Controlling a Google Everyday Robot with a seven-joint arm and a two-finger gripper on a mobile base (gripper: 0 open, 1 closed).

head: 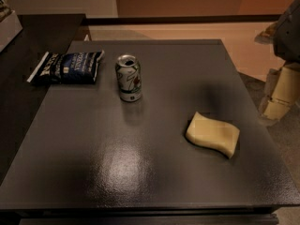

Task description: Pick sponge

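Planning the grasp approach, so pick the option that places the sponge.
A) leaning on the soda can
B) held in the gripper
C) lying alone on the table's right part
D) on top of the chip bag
C: the sponge lies on the table, apart from the soda can and chip bag, with the gripper beyond the table's right edge, not touching it.

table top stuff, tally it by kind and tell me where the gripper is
sponge: 1
soda can: 1
snack bag: 1
total: 3 on the table
gripper: 1, not counted, beyond the table's right edge, apart from the sponge
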